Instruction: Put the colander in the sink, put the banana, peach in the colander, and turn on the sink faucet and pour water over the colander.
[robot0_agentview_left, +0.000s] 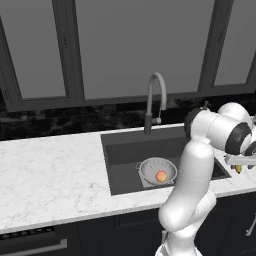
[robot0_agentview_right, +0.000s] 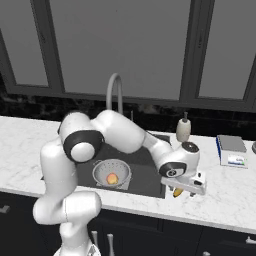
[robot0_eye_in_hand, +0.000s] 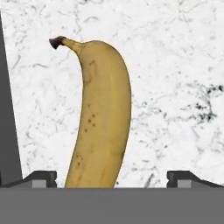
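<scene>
The light-grey colander (robot0_agentview_left: 158, 170) (robot0_agentview_right: 111, 172) sits in the dark sink (robot0_agentview_left: 125, 150) (robot0_agentview_right: 145, 176), with the orange-pink peach (robot0_agentview_left: 161, 176) (robot0_agentview_right: 112, 178) inside it. The yellow banana (robot0_eye_in_hand: 103, 118) (robot0_agentview_right: 177, 192) (robot0_agentview_left: 238, 169) lies on the white marble counter just right of the sink. My gripper (robot0_eye_in_hand: 112, 178) (robot0_agentview_right: 184, 189) hangs close over it, open, the fingertips (robot0_eye_in_hand: 41, 178) standing wide on either side of the banana and clear of its skin. The gooseneck sink faucet (robot0_agentview_left: 156, 95) (robot0_agentview_right: 115, 92) rises behind the basin; no water is seen.
A beige soap dispenser (robot0_agentview_right: 183, 129) stands behind the sink's right corner. A flat grey-and-blue box (robot0_agentview_right: 231, 150) lies further right on the counter. The sink's dark edge (robot0_eye_in_hand: 6, 109) runs along the left of the hand view. Windows back the counter.
</scene>
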